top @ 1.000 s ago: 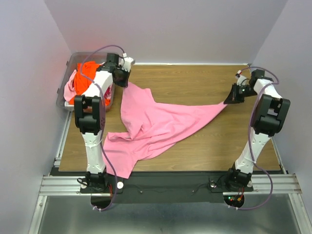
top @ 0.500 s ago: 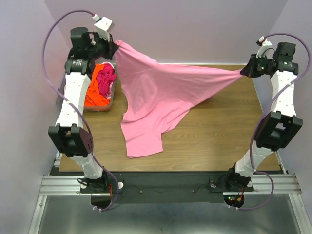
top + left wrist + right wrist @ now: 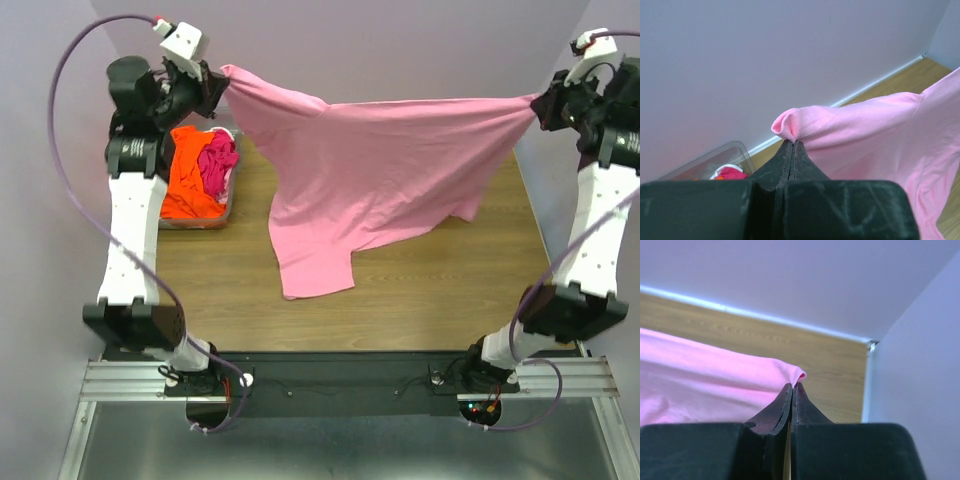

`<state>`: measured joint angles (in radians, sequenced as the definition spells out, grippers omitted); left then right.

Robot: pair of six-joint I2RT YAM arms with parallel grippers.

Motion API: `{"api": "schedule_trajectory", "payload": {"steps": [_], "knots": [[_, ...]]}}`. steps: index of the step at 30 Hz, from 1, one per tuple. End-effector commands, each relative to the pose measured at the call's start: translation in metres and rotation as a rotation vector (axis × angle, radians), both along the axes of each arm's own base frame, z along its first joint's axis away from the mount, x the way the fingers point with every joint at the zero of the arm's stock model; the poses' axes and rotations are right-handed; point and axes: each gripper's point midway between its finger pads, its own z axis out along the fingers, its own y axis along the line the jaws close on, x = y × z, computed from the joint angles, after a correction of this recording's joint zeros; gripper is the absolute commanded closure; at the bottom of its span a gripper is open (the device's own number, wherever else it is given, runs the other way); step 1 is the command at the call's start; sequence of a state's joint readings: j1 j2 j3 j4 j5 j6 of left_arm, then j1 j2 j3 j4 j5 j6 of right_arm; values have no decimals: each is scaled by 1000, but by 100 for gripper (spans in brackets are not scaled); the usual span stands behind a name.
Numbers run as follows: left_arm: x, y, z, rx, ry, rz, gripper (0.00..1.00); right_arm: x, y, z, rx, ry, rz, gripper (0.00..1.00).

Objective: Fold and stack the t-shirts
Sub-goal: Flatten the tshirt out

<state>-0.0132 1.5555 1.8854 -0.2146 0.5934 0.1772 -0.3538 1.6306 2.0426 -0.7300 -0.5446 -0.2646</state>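
Pink shirt (image 3: pixel 380 160): we hold it stretched in the air above the counter (image 3: pixel 440 290). Its lower edge hangs toward the wood, and we cannot tell if it touches.
Left hand (image 3: pixel 213 92): clenched on one upper corner, with a small fold poking past our fingertips.
Right hand (image 3: pixel 543 108): clenched on the opposite corner, raised about level with the left.
Other shirts: an orange shirt (image 3: pixel 183 180) and a hot pink shirt (image 3: pixel 218 163) lie bunched in the clear bin (image 3: pixel 230 205) at the far left.

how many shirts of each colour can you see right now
light pink t-shirt: 1, hanging spread in the air
orange t-shirt: 1, in the bin
hot pink t-shirt: 1, in the bin
total: 3 in view; the pile may hide more
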Motion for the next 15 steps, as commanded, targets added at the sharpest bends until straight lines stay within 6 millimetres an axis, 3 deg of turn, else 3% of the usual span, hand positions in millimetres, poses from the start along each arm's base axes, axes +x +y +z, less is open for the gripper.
{"api": "schedule_trajectory", "payload": {"steps": [1, 8, 11, 13, 15], "knots": [[-93, 9, 115, -14, -354, 46, 100, -51, -8, 91, -154, -273, -132, 99], [-166, 17, 148, -24, -481, 88, 100, -119, -1, 141, -248, -455, -231, 99], [-179, 17, 143, -22, -452, 88, 100, -135, 8, 138, -247, -459, -214, 99], [-186, 17, 135, -20, -432, 89, 100, -136, 8, 124, -244, -430, -213, 99], [-177, 19, 109, -11, -369, 98, 100, -135, 14, 105, -246, -379, -170, 99]]}}
